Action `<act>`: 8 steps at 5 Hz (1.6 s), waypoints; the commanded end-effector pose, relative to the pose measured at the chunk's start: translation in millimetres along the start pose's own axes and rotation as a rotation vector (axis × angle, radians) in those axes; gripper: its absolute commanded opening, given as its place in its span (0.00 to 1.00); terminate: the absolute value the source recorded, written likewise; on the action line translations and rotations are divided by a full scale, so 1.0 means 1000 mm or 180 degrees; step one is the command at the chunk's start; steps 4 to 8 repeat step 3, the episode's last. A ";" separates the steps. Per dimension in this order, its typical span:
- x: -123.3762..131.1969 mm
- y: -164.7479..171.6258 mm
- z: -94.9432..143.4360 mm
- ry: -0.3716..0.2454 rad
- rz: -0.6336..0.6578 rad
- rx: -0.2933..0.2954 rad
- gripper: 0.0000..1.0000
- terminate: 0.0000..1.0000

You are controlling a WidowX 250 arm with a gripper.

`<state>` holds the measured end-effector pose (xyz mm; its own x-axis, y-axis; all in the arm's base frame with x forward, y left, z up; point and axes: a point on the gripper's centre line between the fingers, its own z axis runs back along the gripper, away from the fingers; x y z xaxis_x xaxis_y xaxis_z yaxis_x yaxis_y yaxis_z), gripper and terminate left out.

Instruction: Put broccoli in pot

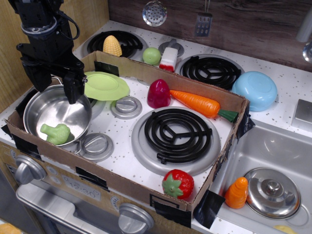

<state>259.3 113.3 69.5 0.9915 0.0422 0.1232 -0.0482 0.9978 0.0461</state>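
Observation:
The light-green broccoli (56,133) lies on its side inside the shiny steel pot (34,107), near the pot's front rim. The pot stands at the left end of the cardboard box on the toy stove. My black gripper (54,92) hangs above the pot's back half, apart from the broccoli. Its two fingers are spread and hold nothing.
A lime-green plate (105,86) lies just right of the gripper. In the box are a maroon vegetable (159,93), a carrot (197,103) and a strawberry (178,184). The cardboard wall (112,184) rims the front. Corn (112,46) and a green fruit (151,55) sit behind.

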 end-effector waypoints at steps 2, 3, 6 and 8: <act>0.013 0.002 0.018 -0.0203 0.0000 0.0081 1.00 0.00; 0.013 0.002 0.018 -0.0203 0.0000 0.0081 1.00 1.00; 0.013 0.002 0.018 -0.0203 0.0000 0.0081 1.00 1.00; 0.013 0.002 0.018 -0.0203 0.0000 0.0081 1.00 1.00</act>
